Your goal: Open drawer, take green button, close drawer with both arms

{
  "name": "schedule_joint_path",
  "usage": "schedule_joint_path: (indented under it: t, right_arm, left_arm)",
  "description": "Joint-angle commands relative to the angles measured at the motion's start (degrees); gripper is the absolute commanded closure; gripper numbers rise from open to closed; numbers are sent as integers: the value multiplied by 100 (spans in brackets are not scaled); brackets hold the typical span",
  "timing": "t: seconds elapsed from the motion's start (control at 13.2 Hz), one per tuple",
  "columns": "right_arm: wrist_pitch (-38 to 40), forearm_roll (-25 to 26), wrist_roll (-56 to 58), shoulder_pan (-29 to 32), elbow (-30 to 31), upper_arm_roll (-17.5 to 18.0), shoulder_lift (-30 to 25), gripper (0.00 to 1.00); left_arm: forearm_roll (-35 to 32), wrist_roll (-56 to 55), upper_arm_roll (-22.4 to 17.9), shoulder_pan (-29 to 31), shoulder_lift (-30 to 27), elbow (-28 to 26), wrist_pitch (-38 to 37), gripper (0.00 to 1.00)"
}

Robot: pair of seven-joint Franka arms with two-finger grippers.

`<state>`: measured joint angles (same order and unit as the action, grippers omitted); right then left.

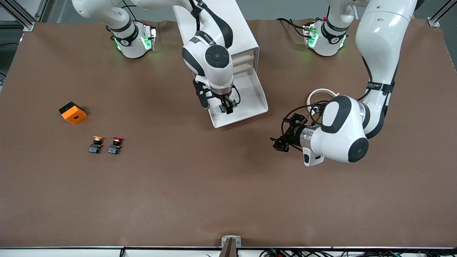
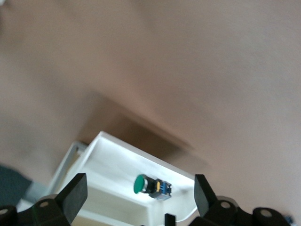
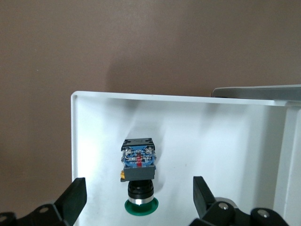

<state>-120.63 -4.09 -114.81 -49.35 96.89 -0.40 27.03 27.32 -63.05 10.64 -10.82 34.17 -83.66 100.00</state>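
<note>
Brown matte tabletop (image 1: pixel 228 185), white plastic drawer (image 1: pixel 250 107) pulled open.
Green-capped button (image 3: pixel 139 176) lies on its side in drawer: glossy mushroom cap, black body, blue base. Right gripper (image 1: pixel 225 106) over it, fingers apart; left gripper (image 1: pixel 282 141) open beside drawer.

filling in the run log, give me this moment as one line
drawer: open | green button: lying in drawer, ungrasped | right end effector: open, over button | left end effector: open, waiting over table
</note>
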Motion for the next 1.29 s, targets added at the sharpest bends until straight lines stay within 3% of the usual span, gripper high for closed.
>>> schedule_joint_path:
  t: [0.0,0.15,0.38,0.68,1.22]
  right_arm:
    - [31,373,-103,-188,-144,-56,206,0]
    - [22,488,-33,-189,-153,-56,267,0]
    - [-232,514,-24,-189,-162,-65,372,0]
    - [-355,638,11,-92,-162,-91,408,0]
    - [-373,664,213,4,-162,-91,443,0]
  left_arm:
    - [-174,1474,-44,-17,-874,-1088,589,0]
    - [-420,2512,-44,-17,-1262,-1659,1088,0]
    - [-763,3175,-9,-78,-1641,-2408,2170,0]
    - [-1237,3142,9,-438,-1423,-2445,2804,0]
    - [-2222,2246,26,-781,-658,-1760,2867,0]
